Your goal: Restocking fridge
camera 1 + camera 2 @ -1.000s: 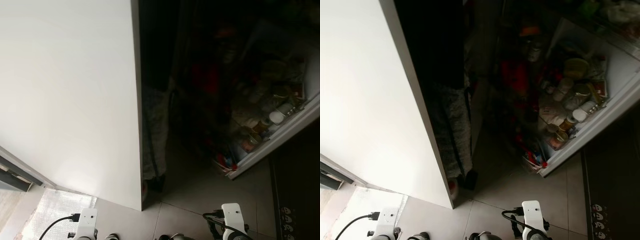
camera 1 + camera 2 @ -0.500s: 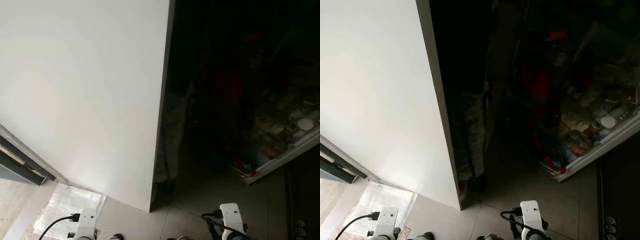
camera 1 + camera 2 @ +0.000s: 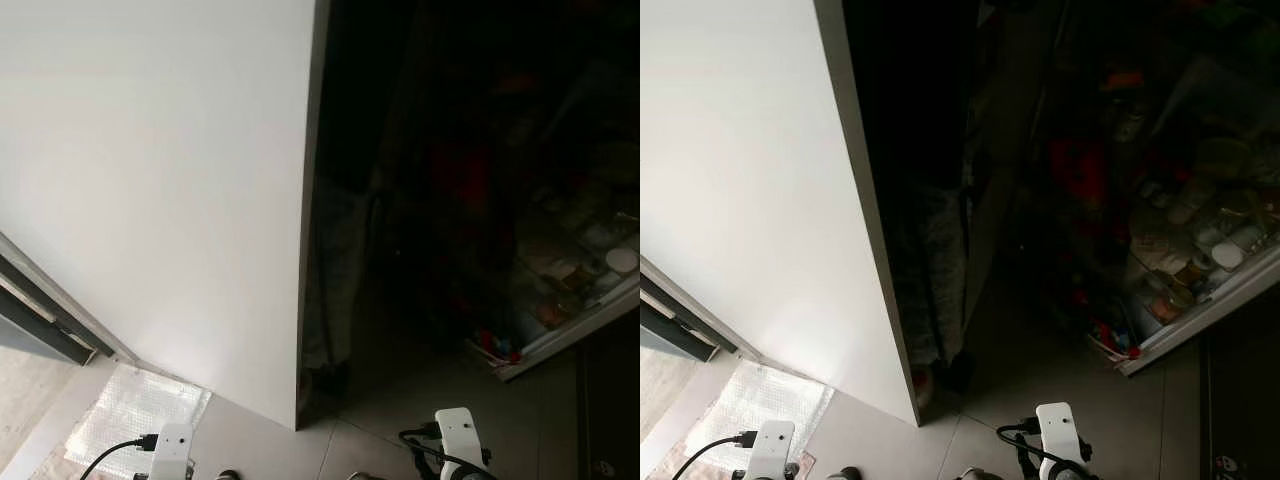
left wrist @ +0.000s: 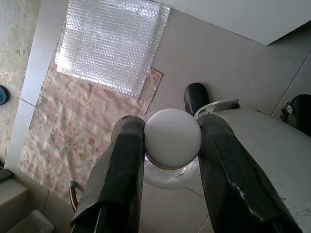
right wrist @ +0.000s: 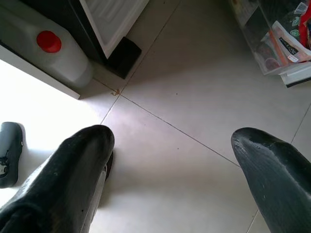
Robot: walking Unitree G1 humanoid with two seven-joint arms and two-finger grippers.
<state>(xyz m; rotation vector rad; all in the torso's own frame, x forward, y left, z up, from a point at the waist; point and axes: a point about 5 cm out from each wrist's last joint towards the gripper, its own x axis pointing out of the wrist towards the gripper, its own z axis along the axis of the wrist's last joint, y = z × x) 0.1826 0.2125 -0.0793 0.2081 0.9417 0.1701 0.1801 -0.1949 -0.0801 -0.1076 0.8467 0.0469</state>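
Pale floor tiles (image 5: 184, 160) under us, fridge door (image 3: 1200, 310) swung open ahead with its racks stocked, so we've got the left pincer (image 4: 170, 145) clamped on a white-lidded jar (image 4: 172, 138) ready to shelve, right pincer (image 5: 170, 160) spread wide, empty.

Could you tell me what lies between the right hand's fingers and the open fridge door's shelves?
In the right wrist view, bare pale floor tile lies between the open right hand and the fridge door shelf.
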